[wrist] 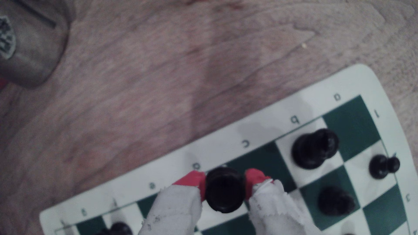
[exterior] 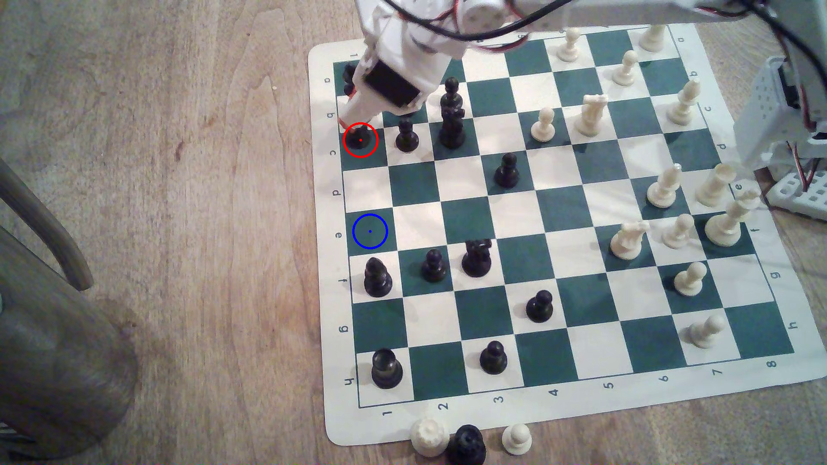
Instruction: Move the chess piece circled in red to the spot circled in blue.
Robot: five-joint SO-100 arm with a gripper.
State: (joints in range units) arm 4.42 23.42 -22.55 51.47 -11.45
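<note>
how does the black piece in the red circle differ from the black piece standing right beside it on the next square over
The black rook is short and stout, sits on a green square and has a red ring drawn round it; the black pawn is slimmer with a round head, stands on a white square and is unmarked. In the wrist view the tool has its red fingertips on either side of the rook, while the pawn stands free. Both are glossy black and upright.

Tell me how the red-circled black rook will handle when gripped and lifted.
The rook looks rigid and glossy, so it may slip between the red fingertips. Short with a wide base, it probably resists tipping. The gripper straddles its top.
</note>
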